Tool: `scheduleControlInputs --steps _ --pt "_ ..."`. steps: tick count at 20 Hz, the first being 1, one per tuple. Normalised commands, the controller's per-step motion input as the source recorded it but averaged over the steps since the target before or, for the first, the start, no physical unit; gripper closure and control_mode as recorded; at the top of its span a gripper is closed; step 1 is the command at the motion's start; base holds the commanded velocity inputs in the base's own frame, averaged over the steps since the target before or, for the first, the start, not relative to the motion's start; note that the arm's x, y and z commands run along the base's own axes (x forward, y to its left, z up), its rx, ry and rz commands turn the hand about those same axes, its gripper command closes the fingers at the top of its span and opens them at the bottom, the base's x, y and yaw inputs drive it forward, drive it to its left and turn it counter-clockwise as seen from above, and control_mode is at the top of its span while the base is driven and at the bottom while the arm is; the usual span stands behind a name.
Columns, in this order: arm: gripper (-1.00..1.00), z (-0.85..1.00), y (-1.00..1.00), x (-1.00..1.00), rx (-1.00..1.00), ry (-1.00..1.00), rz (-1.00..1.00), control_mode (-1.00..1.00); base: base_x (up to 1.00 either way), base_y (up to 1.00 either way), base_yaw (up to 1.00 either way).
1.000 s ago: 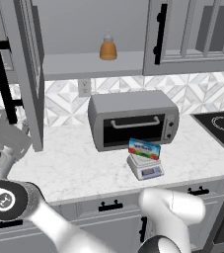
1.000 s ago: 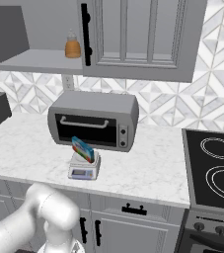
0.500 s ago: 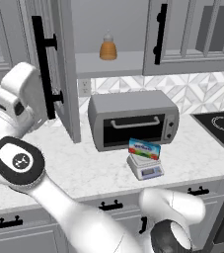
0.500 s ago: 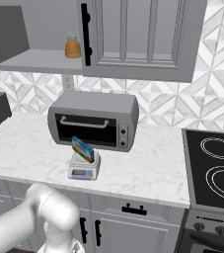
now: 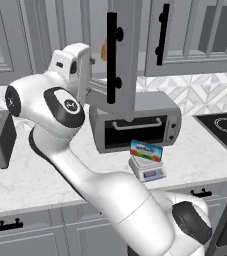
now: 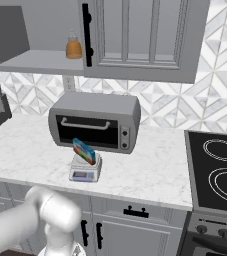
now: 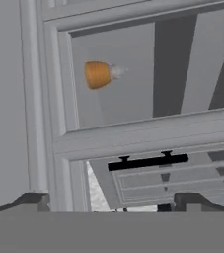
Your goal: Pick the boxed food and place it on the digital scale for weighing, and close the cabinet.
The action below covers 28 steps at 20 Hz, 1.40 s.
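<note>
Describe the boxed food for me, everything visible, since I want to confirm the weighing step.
The boxed food is a small flat rectangular box, blue with red, green and yellow print and a white patch, seemingly cardboard. It stands on its long edge, leaning back, on the top plate of the digital scale, in front of the toaster oven on the marble counter. Only the scale touches it.

A white marble counter (image 6: 150, 175) runs along a wall tiled in grey-and-white diamond shapes (image 6: 212, 95). A grey toaster oven (image 6: 95, 121) stands on the counter against those tiles. To the oven's right a black stovetop (image 6: 217, 172) is set into the counter. Under the counter sit grey drawers with short black handles (image 6: 136, 212).
</note>
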Motion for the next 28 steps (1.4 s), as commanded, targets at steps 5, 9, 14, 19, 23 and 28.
scheduleControlInputs --steps 5,9,14,19,23,28 --pt "-1.00 -0.10 -1.00 1.00 0.09 0.11 0.02 -1.00 0.00 0.00 0.00" --pt "-1.00 -0.05 -1.00 1.00 0.13 0.02 0.08 -1.00 0.00 0.00 0.00" --pt "-1.00 -0.05 -0.74 1.00 0.07 0.03 0.11 -1.00 0.00 0.00 0.00" --pt "-1.00 0.00 -0.54 1.00 0.04 0.08 0.08 -1.00 0.00 0.00 0.00" --pt "-1.00 -0.03 -0.50 1.00 0.02 0.03 0.06 -1.00 0.00 0.00 0.00" --pt "-1.00 -0.33 -0.46 1.00 0.00 0.01 0.07 -1.00 0.00 0.00 0.00"
